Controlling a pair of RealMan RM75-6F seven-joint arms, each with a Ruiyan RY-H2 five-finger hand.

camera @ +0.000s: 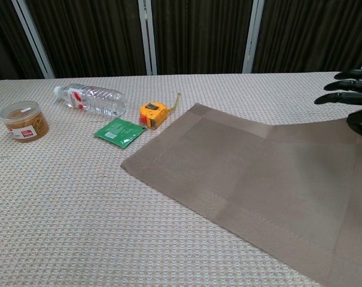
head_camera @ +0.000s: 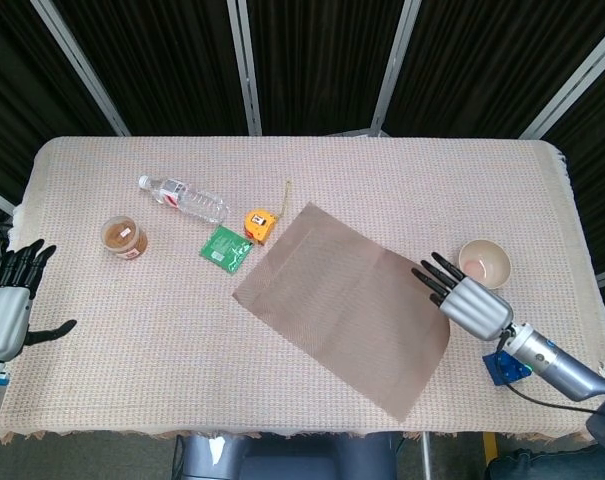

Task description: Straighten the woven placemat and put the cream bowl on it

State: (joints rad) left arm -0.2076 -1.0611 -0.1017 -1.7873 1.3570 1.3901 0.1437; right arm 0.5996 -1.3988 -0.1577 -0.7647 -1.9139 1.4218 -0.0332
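The brown woven placemat [head_camera: 342, 305] lies askew across the middle of the table, one corner pointing at the front edge. In the chest view the placemat [camera: 258, 173] rises at its right edge, where my right hand [camera: 355, 97] pinches it. From above, my right hand [head_camera: 469, 302] sits at that mat edge, fingers spread over it. The cream bowl [head_camera: 484, 264] stands just beyond the hand, off the mat. My left hand [head_camera: 7, 305] hangs open over the table's left edge, holding nothing.
A water bottle [head_camera: 182, 197] lies at the back left with a brown-filled jar [head_camera: 124, 238] near it. A yellow tape measure [head_camera: 259, 224] and a green packet [head_camera: 225, 247] lie by the mat's left corner. A blue block [head_camera: 507, 365] sits under my right forearm.
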